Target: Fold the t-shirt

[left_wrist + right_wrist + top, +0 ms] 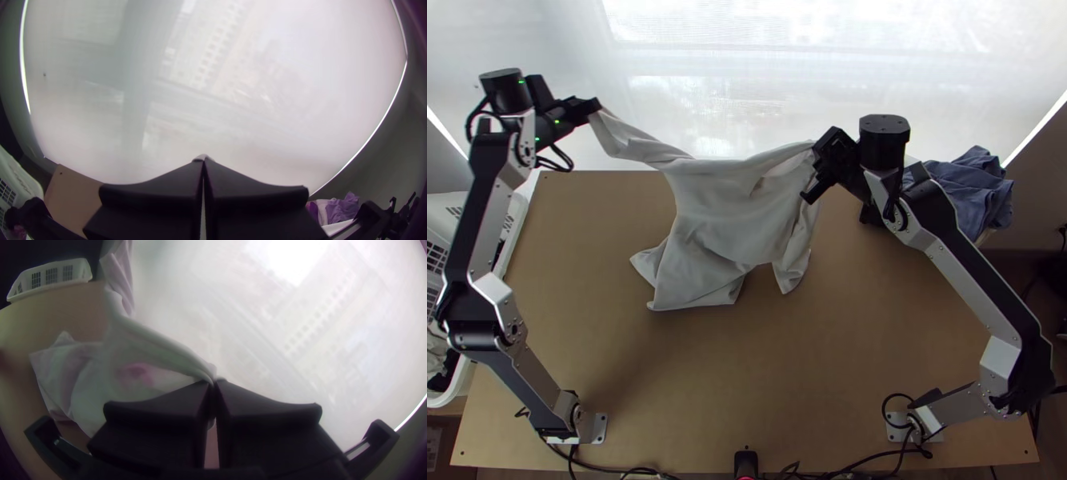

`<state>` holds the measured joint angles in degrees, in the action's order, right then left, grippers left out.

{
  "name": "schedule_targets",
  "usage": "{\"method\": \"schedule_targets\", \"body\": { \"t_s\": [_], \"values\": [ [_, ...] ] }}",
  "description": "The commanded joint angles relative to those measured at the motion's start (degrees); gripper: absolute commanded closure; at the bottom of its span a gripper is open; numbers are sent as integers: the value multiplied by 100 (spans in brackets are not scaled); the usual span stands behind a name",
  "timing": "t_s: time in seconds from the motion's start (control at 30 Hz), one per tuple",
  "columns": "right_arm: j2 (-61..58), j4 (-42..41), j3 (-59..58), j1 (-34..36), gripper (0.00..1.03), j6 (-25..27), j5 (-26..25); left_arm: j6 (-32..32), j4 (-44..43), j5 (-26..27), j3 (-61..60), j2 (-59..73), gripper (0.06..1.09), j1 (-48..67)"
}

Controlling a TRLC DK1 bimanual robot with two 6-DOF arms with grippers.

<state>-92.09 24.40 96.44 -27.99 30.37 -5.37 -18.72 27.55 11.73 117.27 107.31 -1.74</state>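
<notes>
Hanging pale and loosely creased, the t-shirt point(719, 212) over the table point(587, 240), one upper end pinched between the left gripper's point(595, 106) closed fingertips, another between the right gripper's point(817, 164), also closed.

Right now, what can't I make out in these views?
Part of the t-shirt in the left gripper: left wrist view, hidden by its fingers.
Part in the right gripper: right wrist view, hidden by bunched cloth and fingers.
Basket's whole outline: top view, cut by left edge, crossed by left arm.
Blue cloth's near side: top view, behind right arm.
</notes>
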Motion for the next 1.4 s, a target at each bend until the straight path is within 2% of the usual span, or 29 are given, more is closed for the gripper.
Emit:
{"method": "schedule_targets", "body": {
  "t_s": [0.0,0.17,0.27,0.3,0.37,0.43,0.47,0.5,0.53,0.63,0.73,0.8,0.87,0.97,1.07,1.23,1.37],
  "values": [
    [209,-269,-1137,979,100,57,106,255,-66,-65,1324,1732,105,956],
    [324,-322,-2015,1735,100,92,211,325,-637,-320,1544,2330,105,1483],
    [324,-472,-2446,1858,100,92,238,316,-619,-329,1412,2418,99,1685],
    [315,-568,-2552,1858,100,83,238,316,-575,-329,1289,2383,91,1721],
    [209,-639,-2622,1788,100,74,247,325,-329,-329,1096,2312,69,1765],
    [25,-726,-2622,1691,100,48,247,466,119,-320,990,2242,37,1800],
    [-72,-753,-2604,1639,100,48,255,519,400,-320,982,2216,24,1809],
    [-169,-788,-2578,1603,100,39,255,589,690,-320,982,2172,15,1809],
    [-274,-841,-2552,1551,100,30,255,686,1015,-320,982,2093,11,1809],
    [-573,-920,-2376,1428,100,-31,264,879,1859,58,832,1618,11,1773],
    [-819,-1034,-2200,1357,100,-110,264,1116,2844,1095,577,968,11,1694],
    [-960,-1078,-2086,1349,100,-163,264,1529,3538,1780,208,458,11,1729],
    [-1083,-1140,-1998,1340,100,-189,264,1846,3846,1991,-460,-175,11,1967],
    [-1197,-1201,-1910,1349,100,-198,264,2303,3872,1974,-1646,-1080,11,2520],
    [-1250,-1219,-1840,1340,100,-216,264,2355,3529,1860,-2639,-1625,12,3188],
    [-1250,-1219,-1743,1322,100,-339,264,2285,3028,1341,-3369,-1722,12,4111],
    [-1241,-1210,-1690,1287,100,-418,264,2241,2501,866,-3738,-1493,12,4428]
  ]
}}
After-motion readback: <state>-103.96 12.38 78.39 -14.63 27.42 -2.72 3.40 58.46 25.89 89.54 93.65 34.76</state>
